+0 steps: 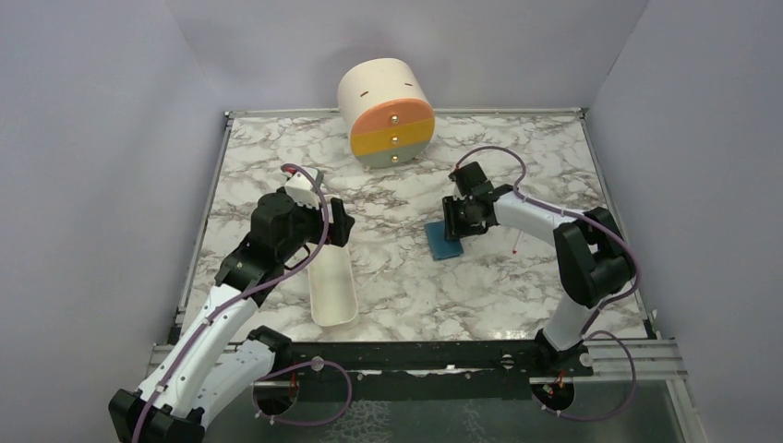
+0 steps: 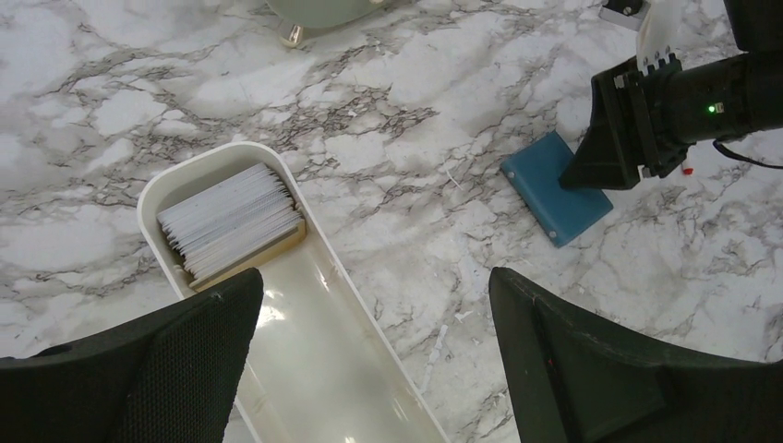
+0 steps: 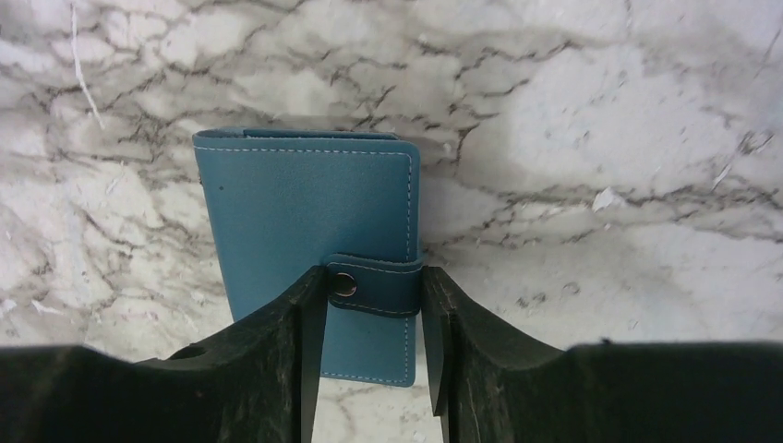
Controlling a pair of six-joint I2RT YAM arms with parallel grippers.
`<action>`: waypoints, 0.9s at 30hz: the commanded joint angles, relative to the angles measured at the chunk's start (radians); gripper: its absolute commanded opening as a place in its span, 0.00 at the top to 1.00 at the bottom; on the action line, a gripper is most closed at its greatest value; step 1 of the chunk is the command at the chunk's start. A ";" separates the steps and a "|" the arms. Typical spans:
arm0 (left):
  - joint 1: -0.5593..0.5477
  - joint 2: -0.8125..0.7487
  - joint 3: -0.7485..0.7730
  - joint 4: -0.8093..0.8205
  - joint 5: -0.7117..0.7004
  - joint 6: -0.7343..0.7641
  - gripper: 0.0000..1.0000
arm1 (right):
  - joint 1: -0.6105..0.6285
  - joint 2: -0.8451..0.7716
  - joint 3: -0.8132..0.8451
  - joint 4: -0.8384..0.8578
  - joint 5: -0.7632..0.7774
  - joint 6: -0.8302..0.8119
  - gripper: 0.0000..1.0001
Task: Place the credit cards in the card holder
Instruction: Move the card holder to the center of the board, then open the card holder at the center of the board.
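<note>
card holder [image 3: 295, 203]: flat blue leather-look wallet, pale stitching, closed, strap [image 3: 390, 300] snapped on 1 silvery stud [image 3: 344, 285]. It lies flat right of centre on the table [image 1: 415, 295], glossy grey-veined marble. Right gripper [image 3: 374, 288] is over it, 2 black fingers [image 3: 277, 369] flanking the strap; I can't tell if they pinch it. credit cards [image 2: 231, 221]: pale stack on edge in the white oval tray [image 2: 332, 351], 1 gold in front. Left gripper [image 2: 374, 295] spread wide, holding nothing. Plain lilac-grey walls [image 1: 92, 138].

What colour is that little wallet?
The card holder is teal blue, silvery snap; right wrist view shows it best.
</note>
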 commanded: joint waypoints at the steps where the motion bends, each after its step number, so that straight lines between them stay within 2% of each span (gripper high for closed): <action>1: -0.003 -0.030 0.015 -0.008 -0.048 0.008 0.05 | 0.043 -0.072 0.001 -0.118 0.063 0.056 0.59; 7: -0.003 -0.035 0.013 -0.008 -0.063 0.007 0.05 | 0.066 -0.138 0.034 -0.187 0.109 0.069 0.55; 13: -0.004 -0.037 0.013 -0.009 -0.064 0.008 0.05 | 0.101 -0.134 0.052 -0.198 0.134 0.057 0.54; 20: -0.003 -0.039 0.013 -0.008 -0.068 0.010 0.05 | 0.143 -0.078 0.074 -0.166 0.129 0.055 0.63; 27: -0.004 -0.041 0.012 -0.009 -0.071 0.011 0.05 | 0.167 -0.021 0.088 -0.152 0.187 0.062 0.66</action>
